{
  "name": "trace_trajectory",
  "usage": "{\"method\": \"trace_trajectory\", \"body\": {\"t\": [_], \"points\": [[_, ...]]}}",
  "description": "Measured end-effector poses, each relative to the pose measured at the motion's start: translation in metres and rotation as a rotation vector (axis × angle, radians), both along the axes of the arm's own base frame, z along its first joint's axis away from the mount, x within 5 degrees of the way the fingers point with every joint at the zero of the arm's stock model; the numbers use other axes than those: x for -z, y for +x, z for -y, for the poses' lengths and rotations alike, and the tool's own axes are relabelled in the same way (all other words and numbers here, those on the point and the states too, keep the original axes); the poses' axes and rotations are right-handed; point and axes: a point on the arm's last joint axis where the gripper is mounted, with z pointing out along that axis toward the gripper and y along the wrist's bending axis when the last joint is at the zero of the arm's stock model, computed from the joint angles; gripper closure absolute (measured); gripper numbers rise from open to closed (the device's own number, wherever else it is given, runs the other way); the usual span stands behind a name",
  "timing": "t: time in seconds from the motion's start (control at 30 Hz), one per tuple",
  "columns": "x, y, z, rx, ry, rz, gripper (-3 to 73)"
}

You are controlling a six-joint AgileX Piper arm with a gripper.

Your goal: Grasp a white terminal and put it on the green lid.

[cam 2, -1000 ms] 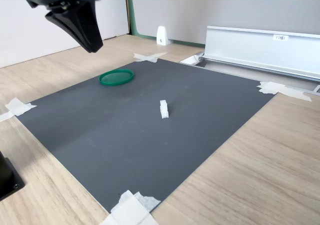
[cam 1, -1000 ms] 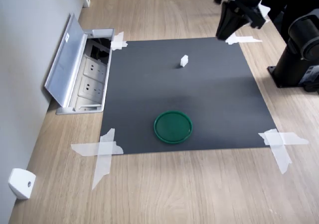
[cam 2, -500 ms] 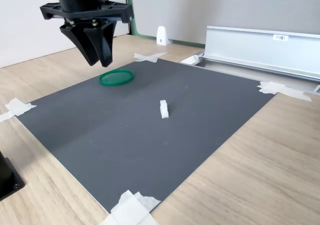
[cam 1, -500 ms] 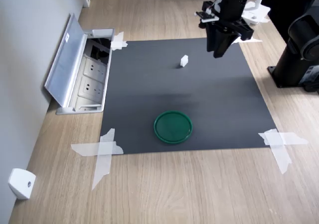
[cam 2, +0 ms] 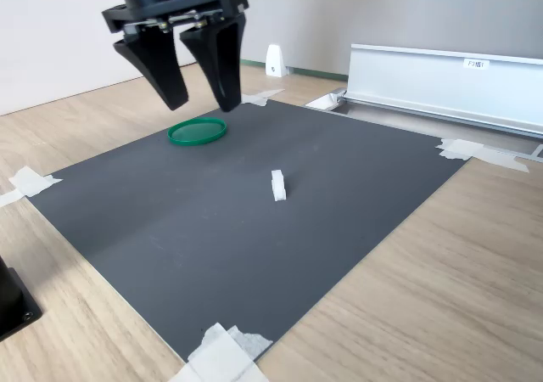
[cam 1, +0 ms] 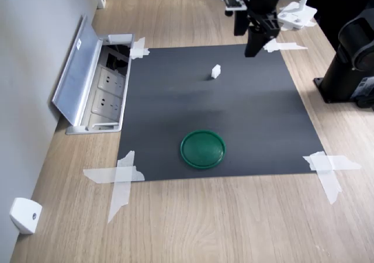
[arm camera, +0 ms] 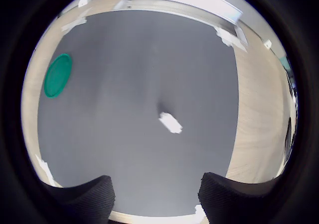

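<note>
The white terminal [cam 1: 215,71] stands alone on the black mat [cam 1: 251,117], a tiny block also seen in the second exterior view [cam 2: 277,185] and in the wrist view [arm camera: 171,123]. The green lid [cam 1: 203,149] lies flat near the mat's near edge in the first exterior view, and shows in the other views [cam 2: 197,131] [arm camera: 58,75]. My gripper [cam 2: 201,100] hangs open and empty above the mat, fingers pointing down. In the first exterior view the gripper [cam 1: 253,49] is to the right of the terminal and well above it. Both fingertips [arm camera: 82,199] frame the wrist view's edge.
An open floor socket box [cam 1: 96,85] with a raised metal lid [cam 2: 441,81] borders the mat. White tape strips [cam 1: 120,178] hold the mat's corners. A white wedge piece [cam 1: 24,215] sits by the wall. The arm's black base [cam 1: 350,64] stands on the first exterior view's right.
The fingers, close together half a second ago, now stand wide apart. The gripper has shifted right in the second exterior view and slightly up in the first exterior view.
</note>
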Motion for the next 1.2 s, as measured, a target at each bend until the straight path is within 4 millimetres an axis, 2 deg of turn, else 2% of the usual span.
{"method": "trace_trajectory", "body": {"t": [0.27,0.47,0.67,0.97,1.2], "points": [[0.018,0.022,0.024,-0.056,0.006,-0.069,-3.0],[0.024,0.046,0.03,-0.092,0.008,-0.084,-3.0],[0.048,0.062,0.034,-0.111,0.026,-0.133,-3.0],[0.079,0.075,0.036,-0.117,0.059,-0.187,-1.0],[0.089,0.079,0.035,-0.124,0.082,-0.198,7.0]]}}
